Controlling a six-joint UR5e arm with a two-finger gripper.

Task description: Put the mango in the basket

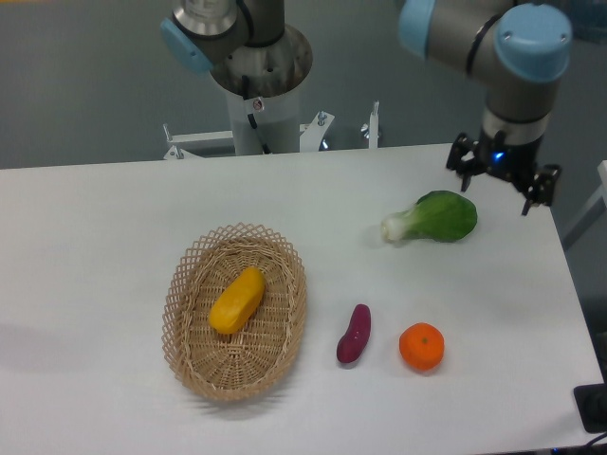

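The mango [237,300], a smooth yellow-orange oval, lies inside the oval tan wicker basket [185,284] at the lower left of the white table. My gripper [503,180] hangs at the far right, above the table's back right part, far from the basket. Its fingers stand apart and hold nothing.
A green leafy vegetable with a white stem [436,218] lies just left of and below the gripper. A small purple sweet potato [355,334] and a round orange [421,346] lie right of the basket. The robot's base column [261,90] stands behind the table's back edge.
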